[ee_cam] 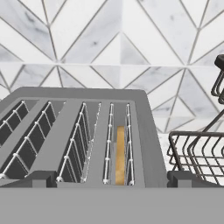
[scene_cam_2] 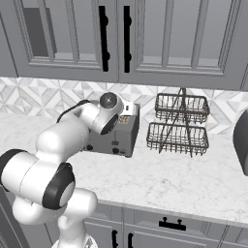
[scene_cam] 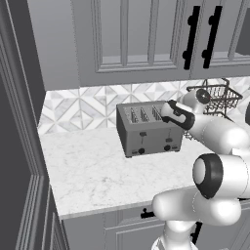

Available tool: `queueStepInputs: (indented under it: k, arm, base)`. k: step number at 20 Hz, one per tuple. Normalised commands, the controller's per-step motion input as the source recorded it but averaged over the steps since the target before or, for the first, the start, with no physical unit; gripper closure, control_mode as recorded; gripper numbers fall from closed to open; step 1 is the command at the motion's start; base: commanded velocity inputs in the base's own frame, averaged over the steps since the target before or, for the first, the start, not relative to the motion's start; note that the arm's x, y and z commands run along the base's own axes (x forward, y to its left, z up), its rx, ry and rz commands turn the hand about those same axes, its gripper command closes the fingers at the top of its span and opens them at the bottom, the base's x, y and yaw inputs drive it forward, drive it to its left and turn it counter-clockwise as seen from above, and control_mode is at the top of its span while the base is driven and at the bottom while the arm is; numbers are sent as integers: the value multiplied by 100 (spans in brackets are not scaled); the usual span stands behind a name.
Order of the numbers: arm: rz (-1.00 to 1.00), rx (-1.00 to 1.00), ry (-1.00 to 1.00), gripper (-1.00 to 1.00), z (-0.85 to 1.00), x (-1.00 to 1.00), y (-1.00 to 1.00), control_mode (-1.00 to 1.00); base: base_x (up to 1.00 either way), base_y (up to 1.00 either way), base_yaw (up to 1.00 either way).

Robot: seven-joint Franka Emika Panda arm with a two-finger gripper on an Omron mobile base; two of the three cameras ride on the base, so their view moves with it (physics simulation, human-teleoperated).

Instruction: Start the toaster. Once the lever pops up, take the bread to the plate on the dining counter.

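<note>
Poised over the toaster (ee_cam: 83, 131), bread (ee_cam: 120, 153) sunk in the end slot; my jaws' spread unclear. I should descend squarely.

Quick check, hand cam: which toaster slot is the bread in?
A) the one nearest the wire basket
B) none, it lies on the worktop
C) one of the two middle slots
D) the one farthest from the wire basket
A: in the hand view the bread shows as a tan strip down inside the toaster slot at the end next to the wire basket; the other three slots look dark.
</note>
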Motion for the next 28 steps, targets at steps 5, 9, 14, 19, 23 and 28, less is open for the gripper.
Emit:
queueStepInputs:
  k: [5, 9, 14, 19, 23, 28]
  arm:
    - [0, 0, 0, -100, 0, 0, 0, -100]
    - [0, 0, 0, -100, 0, 0, 0, -100]
    - [0, 0, 0, -100, 0, 0, 0, -100]
    - [0, 0, 0, -100, 0, 0, 0, -100]
    - [0, 0, 0, -100, 0, 0, 0, -100]
    - [0, 0, 0, -100, 0, 0, 0, -100]
  base:
    - [0, 0, 0]
    - [0, 0, 0]
    - [0, 0, 0]
    - [0, 0, 0]
    - [0, 0, 0]
    - [0, 0, 0]
